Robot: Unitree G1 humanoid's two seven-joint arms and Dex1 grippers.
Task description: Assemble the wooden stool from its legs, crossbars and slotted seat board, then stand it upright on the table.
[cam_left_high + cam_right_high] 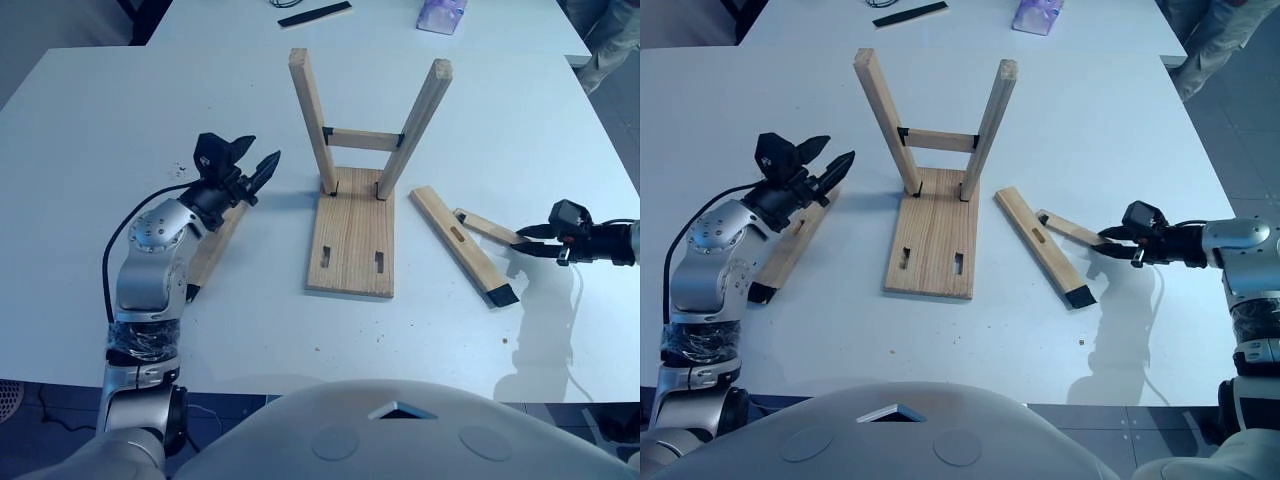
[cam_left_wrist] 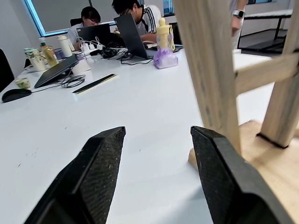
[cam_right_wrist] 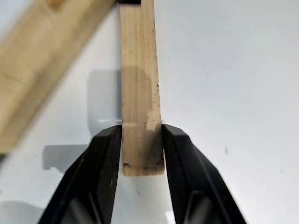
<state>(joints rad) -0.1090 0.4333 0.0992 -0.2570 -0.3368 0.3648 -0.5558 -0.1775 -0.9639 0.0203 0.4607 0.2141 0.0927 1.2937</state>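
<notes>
STOOL HALF BUILT: On the white desk [image 1: 100, 120], the slotted seat board [image 1: 349, 232] lies flat at the centre. Two standing legs [image 1: 313, 120] are planted in its far slots, splayed slightly and tied by a fitted crossbar [image 1: 364, 139]. The two near slots are empty.

To the right of the board, I have the right gripper [image 1: 1110, 240] pinched onto the near end of the loose crossbar [image 1: 1070, 228]. It rests on the desk just beside a loose leg [image 1: 462, 243], and the wrist view shows both fingers [image 3: 105, 154] pressed against its sides. Holding it by the end, I judge, leaves the far end free to meet the slot cut in that leg.

The left gripper [image 1: 266, 146] hangs with fingers spread and nothing between them. It sits over the far end of the fourth leg [image 1: 215, 245], lying left of the board, and I judge it is placed to take the loose crossbar from the right gripper.

The parts are pale, plain-sawn wood, and both lying legs have dark-capped ends.
</notes>
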